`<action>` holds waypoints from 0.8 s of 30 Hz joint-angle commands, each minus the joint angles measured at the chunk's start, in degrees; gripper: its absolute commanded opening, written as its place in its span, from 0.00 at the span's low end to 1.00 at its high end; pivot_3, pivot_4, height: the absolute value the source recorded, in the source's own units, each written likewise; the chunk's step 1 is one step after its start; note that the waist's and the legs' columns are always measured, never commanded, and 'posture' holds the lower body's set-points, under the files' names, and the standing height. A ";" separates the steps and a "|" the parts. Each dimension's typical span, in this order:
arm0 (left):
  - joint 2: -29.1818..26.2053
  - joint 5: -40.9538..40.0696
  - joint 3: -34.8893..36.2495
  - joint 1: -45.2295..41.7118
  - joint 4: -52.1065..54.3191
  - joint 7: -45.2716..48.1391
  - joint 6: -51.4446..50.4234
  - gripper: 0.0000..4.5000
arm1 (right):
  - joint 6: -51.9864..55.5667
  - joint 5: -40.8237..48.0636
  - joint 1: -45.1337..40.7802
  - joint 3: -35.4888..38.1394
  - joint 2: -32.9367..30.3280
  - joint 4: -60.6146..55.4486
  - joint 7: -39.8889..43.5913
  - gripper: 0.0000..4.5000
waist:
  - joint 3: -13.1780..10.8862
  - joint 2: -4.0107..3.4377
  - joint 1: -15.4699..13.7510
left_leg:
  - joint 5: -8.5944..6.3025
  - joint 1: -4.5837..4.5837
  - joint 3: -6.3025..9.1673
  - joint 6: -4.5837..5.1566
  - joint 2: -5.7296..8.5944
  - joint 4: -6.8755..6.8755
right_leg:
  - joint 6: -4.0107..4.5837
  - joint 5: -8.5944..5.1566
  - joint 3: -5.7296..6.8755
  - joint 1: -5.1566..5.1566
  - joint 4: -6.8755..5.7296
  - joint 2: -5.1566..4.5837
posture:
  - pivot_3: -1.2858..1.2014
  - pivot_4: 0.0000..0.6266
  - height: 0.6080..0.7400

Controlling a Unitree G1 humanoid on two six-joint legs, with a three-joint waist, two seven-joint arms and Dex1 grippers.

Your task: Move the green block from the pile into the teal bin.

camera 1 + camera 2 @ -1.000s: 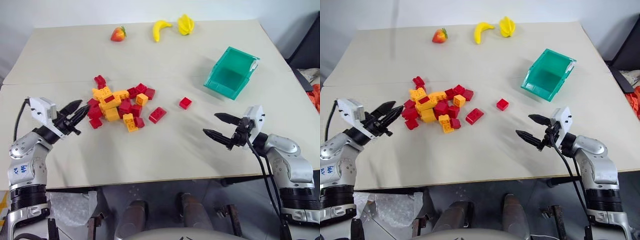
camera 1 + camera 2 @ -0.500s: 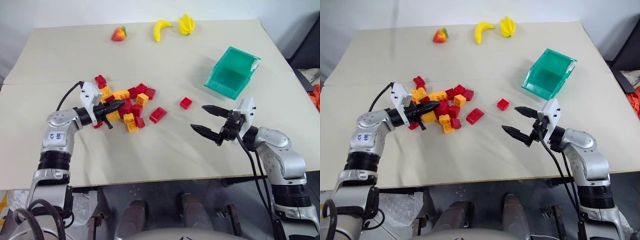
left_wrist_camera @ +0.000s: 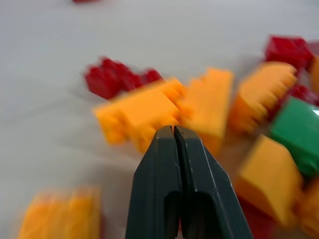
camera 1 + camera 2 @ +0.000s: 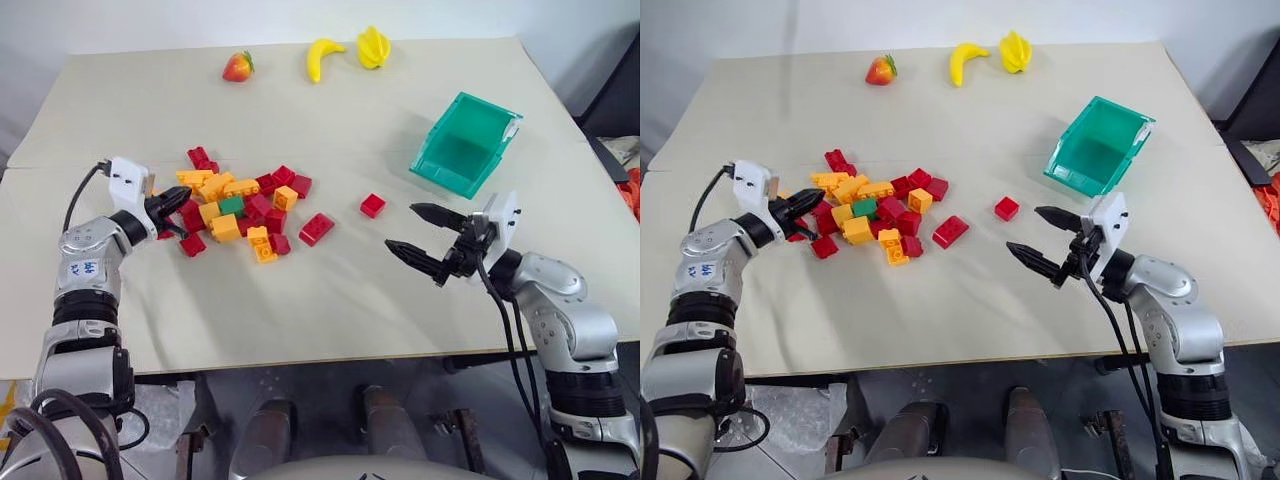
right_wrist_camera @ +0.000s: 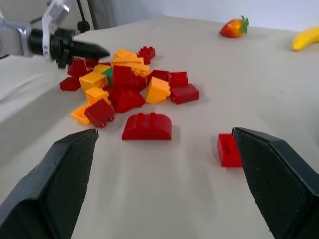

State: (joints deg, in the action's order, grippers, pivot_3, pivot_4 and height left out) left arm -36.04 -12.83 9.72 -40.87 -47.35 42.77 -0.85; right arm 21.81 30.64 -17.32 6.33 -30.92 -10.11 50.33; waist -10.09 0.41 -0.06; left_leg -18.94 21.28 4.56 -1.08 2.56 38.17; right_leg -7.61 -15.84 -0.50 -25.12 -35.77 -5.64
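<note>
The green block (image 4: pixel 232 205) lies in the middle of the pile (image 4: pixel 240 205) of red and yellow-orange bricks, its top showing. My left gripper (image 4: pixel 183 208) is shut and empty, its tip against the pile's left edge, a few bricks to the left of the green block (image 3: pixel 298 130). Over bare table to the right of the pile, my right gripper (image 4: pixel 402 226) stands open and holds nothing. The teal bin (image 4: pixel 465 145) sits behind it at the right, open side up.
A strawberry (image 4: pixel 237 67), a banana (image 4: pixel 320 57) and a yellow fruit (image 4: pixel 372 47) lie along the table's far edge. One red brick (image 4: pixel 371 206) and a rounded red brick (image 4: pixel 315 229) lie between the pile and the right gripper.
My left gripper shut, pushed into the pile, then drew back to its left edge. Bricks shifted and the green block now shows. The right gripper rose slightly.
</note>
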 commanded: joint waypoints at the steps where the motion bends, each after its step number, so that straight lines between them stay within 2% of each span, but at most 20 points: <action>1: 0.52 -3.00 -1.45 3.92 11.60 5.96 -5.17 0.01 | -1.07 0.23 -1.97 -0.24 0.29 1.33 1.08 1.00 | 0.00 0.00 0.16 | 0.00 0.00 0.00 0.00 -0.01 0.00 | 0.00 0.00 0.00 0.00 -0.01 0.00 | 0.52 0.24 1.00; 7: -2.09 -7.48 -2.71 14.66 31.20 13.48 -15.38 0.01 | -1.70 -0.12 -4.67 -1.17 0.02 4.31 2.81 1.00 | 0.01 -0.01 0.50 | -0.02 -0.02 -0.18 0.01 -0.30 -0.05 | 0.00 0.00 -0.14 -0.11 -0.04 0.00 | 0.52 0.24 1.00; 10: -3.15 -9.31 0.17 16.27 35.70 12.73 -17.26 0.01 | -1.67 -0.17 -5.80 -1.50 0.24 5.38 3.40 1.00 | 0.00 -0.01 0.33 | -0.02 -0.04 -0.26 0.01 -0.32 -0.05 | 0.00 0.00 -0.23 -0.16 -0.07 0.02 | 0.52 0.24 1.00; 14: -3.43 -10.86 5.96 14.39 37.12 9.31 -14.46 0.01 | -1.70 -0.12 -6.43 -1.55 0.20 6.16 4.31 1.00 | 0.00 0.00 0.21 | -0.02 -0.03 -0.28 0.01 -0.31 0.01 | 0.00 0.00 -0.24 -0.17 -0.03 0.02 | 0.52 0.24 1.00; 17: -7.92 -9.44 6.61 16.35 41.63 6.62 -21.69 0.13 | -0.69 0.51 -7.21 -1.45 -0.28 6.86 5.58 1.00 | -0.01 0.01 0.27 | -0.02 -0.02 -0.28 0.02 -0.31 -0.01 | 0.00 0.00 -0.24 -0.17 -0.05 0.02 | 0.52 0.24 1.00; 24: -15.53 -13.23 10.24 21.70 55.65 6.22 -32.74 0.61 | -3.11 -1.35 -8.59 -1.92 0.16 8.88 6.10 1.00 | -0.02 0.04 0.41 | -0.09 0.00 -0.41 0.09 -0.34 -0.10 | 0.00 0.00 -0.40 -0.30 -0.05 0.02 | 0.52 0.24 1.00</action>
State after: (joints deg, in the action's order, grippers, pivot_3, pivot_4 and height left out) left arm -49.67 -24.06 17.17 -19.22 3.37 49.39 -31.10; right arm 20.01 29.05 -25.41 4.19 -30.80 -0.02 55.67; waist -10.12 0.45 0.35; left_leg -19.03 21.28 4.15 -0.99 2.22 38.08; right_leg -7.60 -15.84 -0.90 -25.42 -35.82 -5.61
